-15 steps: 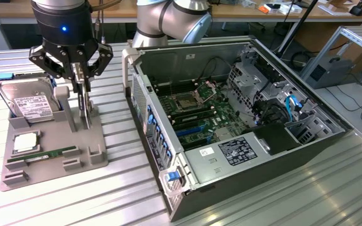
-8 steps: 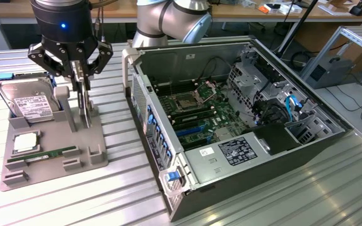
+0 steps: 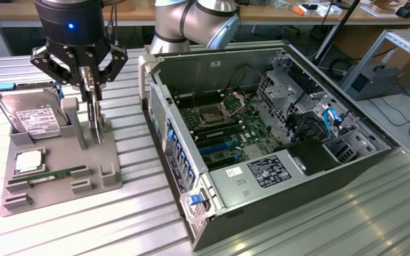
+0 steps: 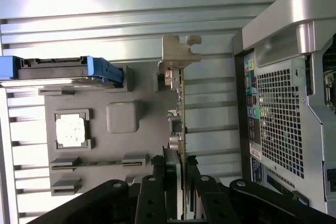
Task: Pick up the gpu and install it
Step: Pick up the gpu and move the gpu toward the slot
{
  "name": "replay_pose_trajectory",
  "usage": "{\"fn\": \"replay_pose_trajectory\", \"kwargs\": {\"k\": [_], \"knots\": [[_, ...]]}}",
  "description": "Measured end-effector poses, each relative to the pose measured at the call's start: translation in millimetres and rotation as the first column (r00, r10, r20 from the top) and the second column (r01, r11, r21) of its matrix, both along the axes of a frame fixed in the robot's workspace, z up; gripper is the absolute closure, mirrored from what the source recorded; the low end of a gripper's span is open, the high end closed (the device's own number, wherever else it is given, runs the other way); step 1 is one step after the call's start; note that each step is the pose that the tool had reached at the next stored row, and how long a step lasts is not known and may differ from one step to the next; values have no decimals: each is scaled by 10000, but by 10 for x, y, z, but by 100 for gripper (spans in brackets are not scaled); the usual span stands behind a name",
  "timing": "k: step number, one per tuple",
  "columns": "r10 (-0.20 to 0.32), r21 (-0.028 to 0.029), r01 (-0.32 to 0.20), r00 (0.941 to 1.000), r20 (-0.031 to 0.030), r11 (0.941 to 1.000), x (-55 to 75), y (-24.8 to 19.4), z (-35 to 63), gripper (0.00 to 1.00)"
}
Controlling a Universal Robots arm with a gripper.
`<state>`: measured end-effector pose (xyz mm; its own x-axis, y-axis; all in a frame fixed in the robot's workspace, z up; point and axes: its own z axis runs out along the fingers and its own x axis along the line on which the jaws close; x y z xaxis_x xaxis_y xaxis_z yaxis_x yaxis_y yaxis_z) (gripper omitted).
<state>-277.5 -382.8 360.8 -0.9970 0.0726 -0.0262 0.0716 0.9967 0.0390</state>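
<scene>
On the grey fixture tray (image 3: 55,146) (image 4: 100,98), along its edge nearest the open computer case (image 3: 376,154) (image 4: 278,119), the gpu (image 3: 96,120) (image 4: 182,124) stands upright on its long edge. It is not in the case. Its silvery bracket (image 4: 176,56) is at the end away from the wrist camera. The gripper (image 3: 91,96) (image 4: 181,158) hangs straight above and straddles the card's upper edge, closed down fairly narrow around it. Whether it actually clamps the card or just brackets it, cannot tell. The card's lower edge looks level with the tray (seated or barely lifted, unclear).

Other parts on the tray: a hard drive (image 3: 34,114) (image 4: 58,69) in a blue carrier at the far corner on the exterior view's left, a square processor chip (image 3: 30,160) (image 4: 71,130) mid-tray, and a green memory stick (image 3: 48,175) (image 4: 97,163) standing on its long edge in a slot just nearer than the chip. Tray and case sit side by side on the ribbed metal bench (image 3: 148,224), the case lying on its side with the motherboard exposed.
</scene>
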Motion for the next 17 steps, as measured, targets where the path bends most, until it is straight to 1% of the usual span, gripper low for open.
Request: {"fn": "replay_pose_trajectory", "kwargs": {"k": [17], "knots": [[0, 0, 0, 10000, 0, 10000, 0, -1, 75, 73]]}}
